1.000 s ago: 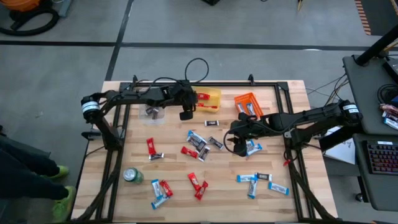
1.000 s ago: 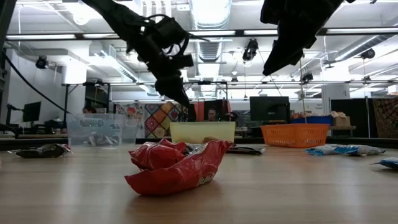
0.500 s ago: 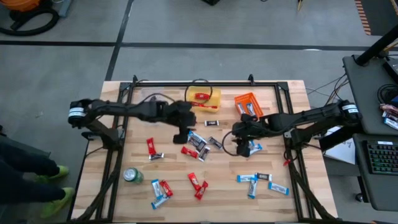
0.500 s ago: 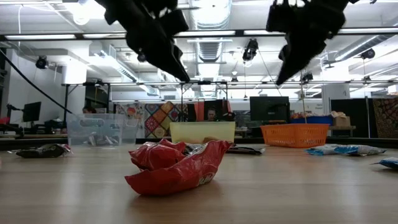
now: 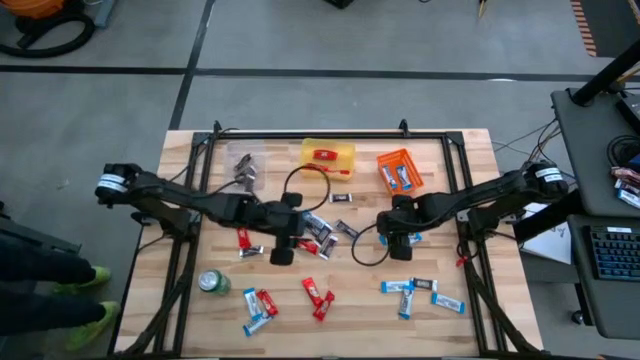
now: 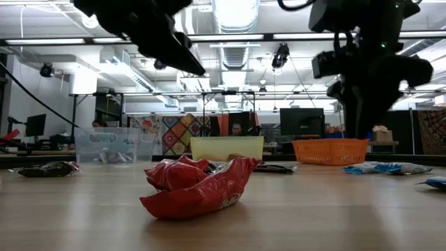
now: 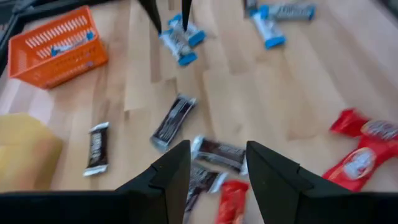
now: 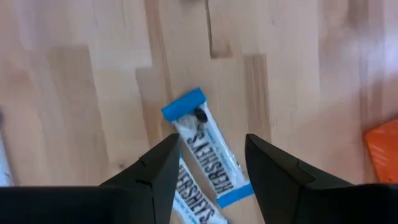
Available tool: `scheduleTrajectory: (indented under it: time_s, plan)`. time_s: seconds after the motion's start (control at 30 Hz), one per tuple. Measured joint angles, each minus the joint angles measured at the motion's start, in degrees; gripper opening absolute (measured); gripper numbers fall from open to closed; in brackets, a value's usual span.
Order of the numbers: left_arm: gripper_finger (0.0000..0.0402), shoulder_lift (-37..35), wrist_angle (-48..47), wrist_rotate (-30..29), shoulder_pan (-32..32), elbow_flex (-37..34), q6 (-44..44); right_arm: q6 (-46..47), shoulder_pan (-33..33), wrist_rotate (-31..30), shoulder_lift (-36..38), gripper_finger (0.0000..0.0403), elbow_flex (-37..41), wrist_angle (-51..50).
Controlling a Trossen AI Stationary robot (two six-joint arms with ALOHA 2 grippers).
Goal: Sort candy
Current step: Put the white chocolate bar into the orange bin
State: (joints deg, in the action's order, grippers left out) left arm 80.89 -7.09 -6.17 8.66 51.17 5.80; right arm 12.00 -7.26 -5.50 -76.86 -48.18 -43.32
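Note:
Small wrapped candy bars lie flat and scattered on the wooden table [image 5: 440,330]. There are red ones [image 5: 316,294], blue-and-white ones [image 5: 402,291] and dark brown ones [image 5: 342,198]. My left gripper [image 5: 292,243] is open and hovers over the middle cluster, with a dark brown bar [image 7: 217,153] between its fingers in the left wrist view. My right gripper [image 5: 400,243] is open and points down. Its fingers straddle a blue-and-white bar [image 8: 207,151], also seen in the left wrist view as the bar [image 7: 180,41]. I see neither gripper touching candy.
At the far edge stand a clear container [image 5: 245,170], a yellow bin [image 5: 340,162] holding a red bar and an orange basket [image 5: 399,170] holding blue bars. A green can [image 5: 212,283] stands near the left front. A crumpled red wrapper [image 6: 198,185] fills the low view.
My left gripper has swung from beside the yellow bin toward the table's near edge and now sits over the middle candy cluster. My right gripper has shifted slightly toward the near-right, tipped to point down and descended over the blue-and-white bar. No candy has moved.

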Motion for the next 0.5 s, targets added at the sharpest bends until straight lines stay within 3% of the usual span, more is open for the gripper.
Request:
scheduleTrajectory:
  time_s: [0.17,0.5]
  plan:
    - [0.0140,-3.92,5.55,-4.74,2.93,-4.02,-5.73,-0.67,-0.27,-0.04,-1.73,0.0187,1.41,0.39]
    - [0.0140,-7.99,13.57,-11.37,7.38,-6.99,-6.38,-0.47,-0.25,-0.49,-9.23,0.0189,2.33,4.42]
